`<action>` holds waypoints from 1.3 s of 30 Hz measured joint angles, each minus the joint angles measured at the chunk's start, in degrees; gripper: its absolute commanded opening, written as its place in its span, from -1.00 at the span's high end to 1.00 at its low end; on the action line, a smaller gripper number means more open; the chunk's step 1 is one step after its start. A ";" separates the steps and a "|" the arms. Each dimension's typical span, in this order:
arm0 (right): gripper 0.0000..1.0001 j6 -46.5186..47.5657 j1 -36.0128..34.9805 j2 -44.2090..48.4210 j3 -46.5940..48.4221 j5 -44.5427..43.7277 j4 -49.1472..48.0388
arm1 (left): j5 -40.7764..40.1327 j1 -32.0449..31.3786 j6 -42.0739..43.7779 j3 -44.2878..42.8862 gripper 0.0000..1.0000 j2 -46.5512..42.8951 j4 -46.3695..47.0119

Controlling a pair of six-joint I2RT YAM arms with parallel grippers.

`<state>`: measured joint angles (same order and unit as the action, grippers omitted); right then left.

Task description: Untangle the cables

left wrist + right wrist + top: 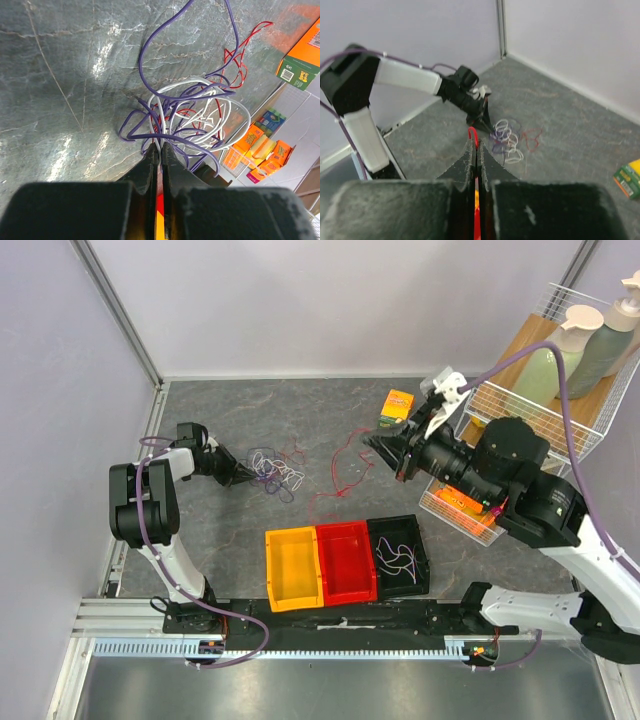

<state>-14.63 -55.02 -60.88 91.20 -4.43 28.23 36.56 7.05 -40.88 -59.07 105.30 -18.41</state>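
Note:
A tangle of purple, white and red cables [275,472] lies on the grey table left of centre. My left gripper [243,477] is at its left edge, jaws shut on a white cable [159,125] of the tangle, with purple loops [150,60] crossing in front of the tips [161,146]. My right gripper [372,443] is raised above the table and shut on a red cable [336,472] that hangs down toward the table. In the right wrist view a small red loop [474,134] sticks out of the shut tips [475,142], and the tangle [507,142] lies beyond.
Yellow [293,568], red [347,562] and black [398,555] bins stand in a row at the near edge; the black one holds a purple and white cable. An orange and green box [397,406] lies behind. Wire baskets with bottles [560,360] and packets [460,502] stand right.

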 measured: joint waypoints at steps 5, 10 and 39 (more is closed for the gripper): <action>1.00 -2.54 0.00 5.03 -7.82 3.10 1.57 | 0.04 0.00 -0.02 0.00 0.96 0.02 0.20; 1.00 -4.44 0.00 7.98 -13.14 7.56 1.46 | 0.07 0.00 -0.02 0.00 0.96 0.09 0.44; 1.00 -9.49 0.00 12.96 -25.20 11.26 -0.81 | 1.14 0.00 -0.04 0.02 0.96 0.09 1.01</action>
<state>-24.12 -55.02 -47.92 66.00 6.83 27.42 37.69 7.05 -40.93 -59.05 105.38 -17.41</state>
